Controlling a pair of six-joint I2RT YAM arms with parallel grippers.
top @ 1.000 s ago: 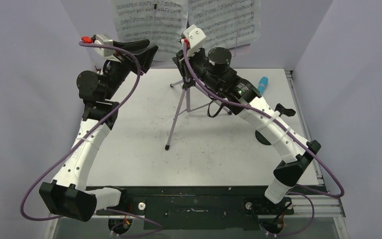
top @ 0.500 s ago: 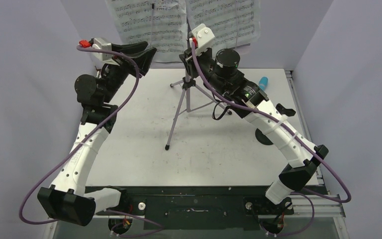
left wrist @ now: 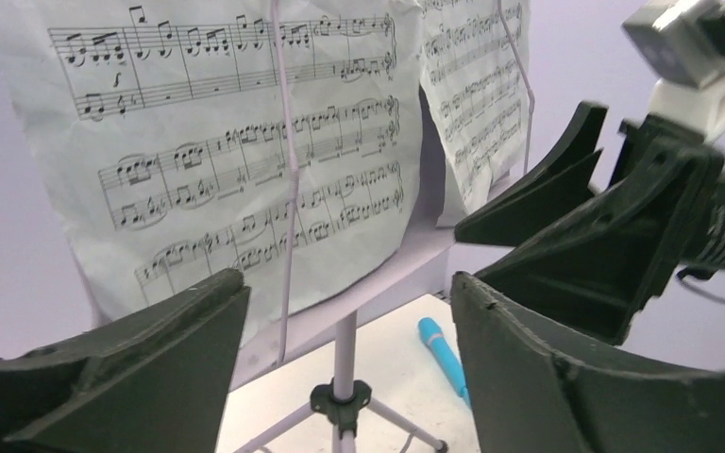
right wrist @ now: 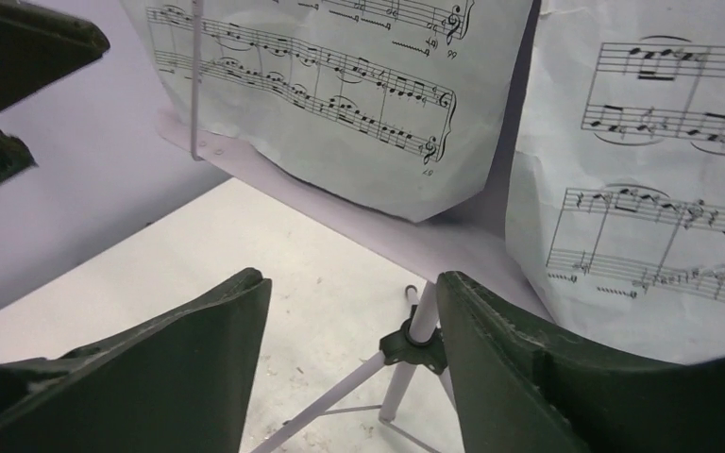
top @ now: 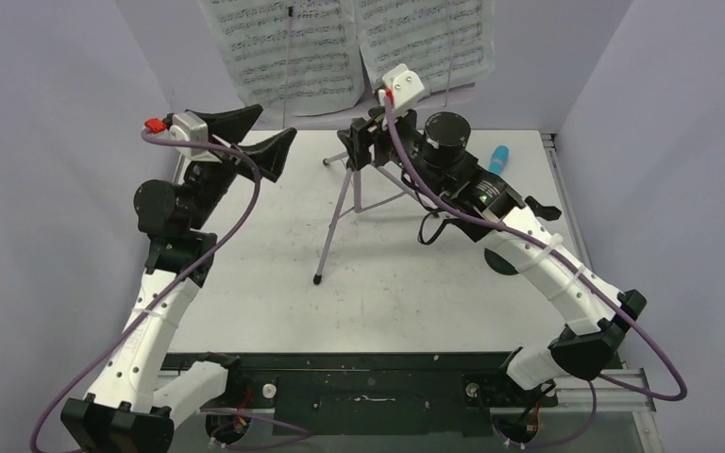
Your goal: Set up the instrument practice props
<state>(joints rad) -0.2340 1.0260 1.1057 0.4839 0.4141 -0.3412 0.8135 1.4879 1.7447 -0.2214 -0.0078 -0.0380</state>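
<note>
1. Lilac tripod music stand (top: 350, 193): upright at 12 o'clock on the desk (top: 245, 283).
2. White sheet-music pages (top: 293, 57): two, side by side on the stand's ledge, a thin retaining wire across each.
3. Turquoise-blue toy microphone (top: 499, 159): lying flat on the desk at 3 o'clock from the tripod hub, well apart from it.
4. Left end effector (left wrist: 345, 300): at 9 o'clock from the hub, raised, jaws apart, empty.
5. Right end effector (right wrist: 352, 283): just beside the hub, jaws apart, empty.
</note>
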